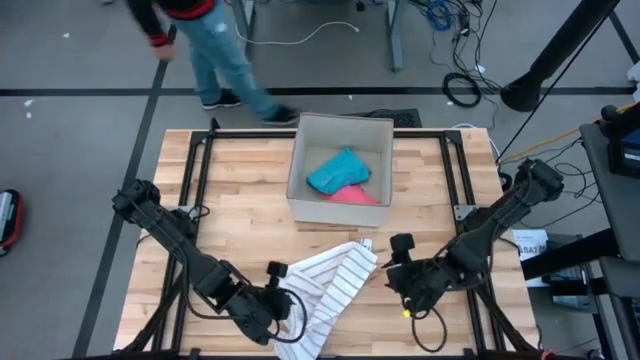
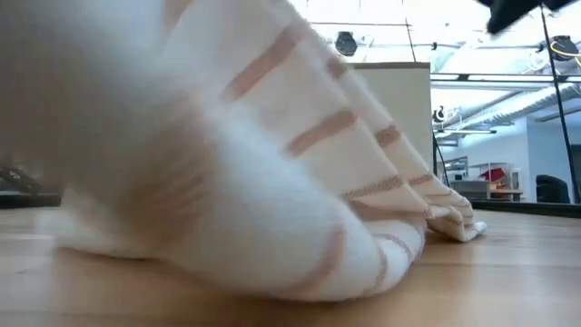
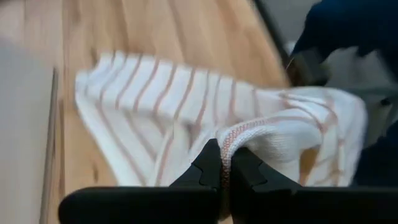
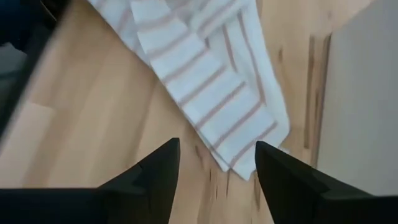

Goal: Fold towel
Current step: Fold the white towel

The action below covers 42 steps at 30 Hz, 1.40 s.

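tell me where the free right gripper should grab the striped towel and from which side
Probably the pointed corner of the striped towel nearest the cardboard box. It lies flat on the table with bare wood around it, right ahead of the open right gripper. Coming from the right arm's side, low, should let one finger slip under the edge. The left gripper already pinches the opposite hem.

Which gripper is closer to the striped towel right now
Left. The left gripper is pinching the striped towel's edge; the right gripper hovers open just off its corner.
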Available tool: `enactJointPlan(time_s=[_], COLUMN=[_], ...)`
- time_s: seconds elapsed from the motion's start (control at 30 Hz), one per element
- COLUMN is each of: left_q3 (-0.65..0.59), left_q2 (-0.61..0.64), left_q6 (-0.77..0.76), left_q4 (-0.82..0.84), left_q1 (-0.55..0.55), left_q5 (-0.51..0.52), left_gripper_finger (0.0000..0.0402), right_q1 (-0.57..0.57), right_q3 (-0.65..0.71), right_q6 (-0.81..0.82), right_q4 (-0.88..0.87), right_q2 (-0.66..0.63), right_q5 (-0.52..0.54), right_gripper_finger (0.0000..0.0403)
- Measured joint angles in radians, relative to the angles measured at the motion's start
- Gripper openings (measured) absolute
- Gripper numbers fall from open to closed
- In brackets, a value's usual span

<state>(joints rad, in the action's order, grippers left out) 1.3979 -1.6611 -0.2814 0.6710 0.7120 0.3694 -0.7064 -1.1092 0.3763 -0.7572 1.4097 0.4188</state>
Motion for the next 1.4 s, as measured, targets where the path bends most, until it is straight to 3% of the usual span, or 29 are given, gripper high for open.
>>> enactJointPlan(time_s=[0.33,0.5,0.9,1.23,1.4], left_q3=[-0.055,-0.072,-0.073,-0.073,-0.073], left_q2=[0.0,-0.001,-0.001,-0.001,-0.001], left_q6=[-0.107,-0.129,-0.11,-0.104,-0.103], left_q4=[0.125,0.14,0.14,0.139,0.138], left_q1=[-0.018,-0.033,-0.04,-0.053,-0.054], left_q5=[0.01,0.012,0.012,0.013,0.013], left_gripper_finger=[0.001,0.001,0.001,0.001,0.001], right_q1=[0.08,0.145,0.251,0.28,0.295], right_q3=[0.353,0.455,0.494,0.495,0.495], right_q6=[-0.053,-0.089,-0.205,-0.262,-0.261], right_q4=[0.383,0.499,0.629,0.739,0.738], right_q2=[0.0,0.0,0.075,0.159,0.16], right_q5=[-0.049,-0.061,-0.244,-0.241,-0.237], right_gripper_finger=[0.0177,0.017,0.0157,0.0153,0.0126])
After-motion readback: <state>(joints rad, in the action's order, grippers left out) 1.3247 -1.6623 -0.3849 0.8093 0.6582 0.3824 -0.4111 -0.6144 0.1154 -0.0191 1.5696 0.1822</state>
